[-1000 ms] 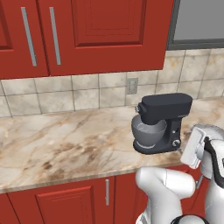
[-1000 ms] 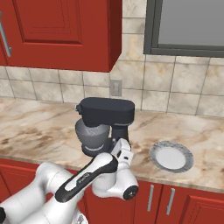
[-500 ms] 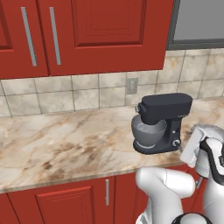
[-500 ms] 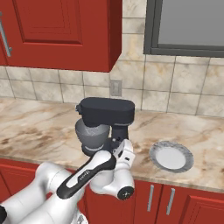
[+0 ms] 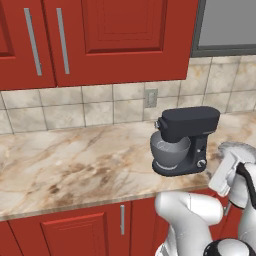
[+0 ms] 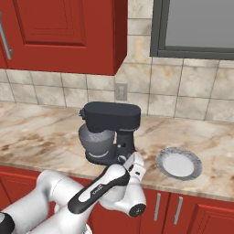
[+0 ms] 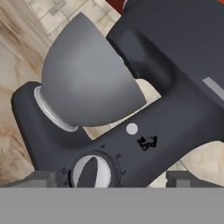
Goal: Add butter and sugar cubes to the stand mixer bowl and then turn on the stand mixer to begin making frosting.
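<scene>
The dark stand mixer stands on the marble counter with its head down over the grey metal bowl. In the hand view its round knob sits low in the frame between my fingertips. My gripper is open, close in front of the knob and apart from it. The white hand hovers at the mixer's knob side. Butter and sugar cubes are out of view, and the bowl's inside is hidden.
A flat grey plate lies on the counter right of the mixer. Red cabinets hang above, and a wall outlet sits behind the mixer. Marble counter stretches to the left.
My hand has edged slightly back from the mixer's knob. The mixer, bowl and plate have not moved.
</scene>
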Controlling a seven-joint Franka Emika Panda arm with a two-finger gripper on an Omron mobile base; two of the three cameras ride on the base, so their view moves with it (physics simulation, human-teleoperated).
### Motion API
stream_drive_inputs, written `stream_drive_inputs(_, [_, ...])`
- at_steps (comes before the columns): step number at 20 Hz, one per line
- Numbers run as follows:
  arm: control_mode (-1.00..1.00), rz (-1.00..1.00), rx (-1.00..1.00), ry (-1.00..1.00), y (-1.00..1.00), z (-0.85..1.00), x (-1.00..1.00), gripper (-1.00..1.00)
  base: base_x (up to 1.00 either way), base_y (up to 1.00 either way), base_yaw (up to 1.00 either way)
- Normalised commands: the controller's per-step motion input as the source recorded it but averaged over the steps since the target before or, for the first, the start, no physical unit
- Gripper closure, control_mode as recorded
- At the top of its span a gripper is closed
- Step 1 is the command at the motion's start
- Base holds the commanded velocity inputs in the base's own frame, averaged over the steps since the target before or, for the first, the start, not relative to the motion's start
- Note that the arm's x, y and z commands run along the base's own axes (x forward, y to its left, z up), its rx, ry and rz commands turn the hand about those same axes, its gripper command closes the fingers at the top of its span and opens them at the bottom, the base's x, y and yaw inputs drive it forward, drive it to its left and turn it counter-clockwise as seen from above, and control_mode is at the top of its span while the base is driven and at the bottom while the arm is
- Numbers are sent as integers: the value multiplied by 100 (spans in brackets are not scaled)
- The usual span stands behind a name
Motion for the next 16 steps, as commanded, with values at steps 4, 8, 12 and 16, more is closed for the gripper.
stream_drive_inputs(4, [-100, 0, 4, 0, 32, 2, -21, -100, 0, 0, 0])
stream_drive_inputs(8, [-100, 0, 4, 0, 38, 13, -7, -100, 0, 0, 0])
stream_drive_inputs(12, [-100, -2, 1, 0, 26, 24, 14, -100, 0, 0, 0])
stream_drive_inputs(16, [-100, -5, 0, 3, -1, 9, 31, -100, 0, 0, 0])
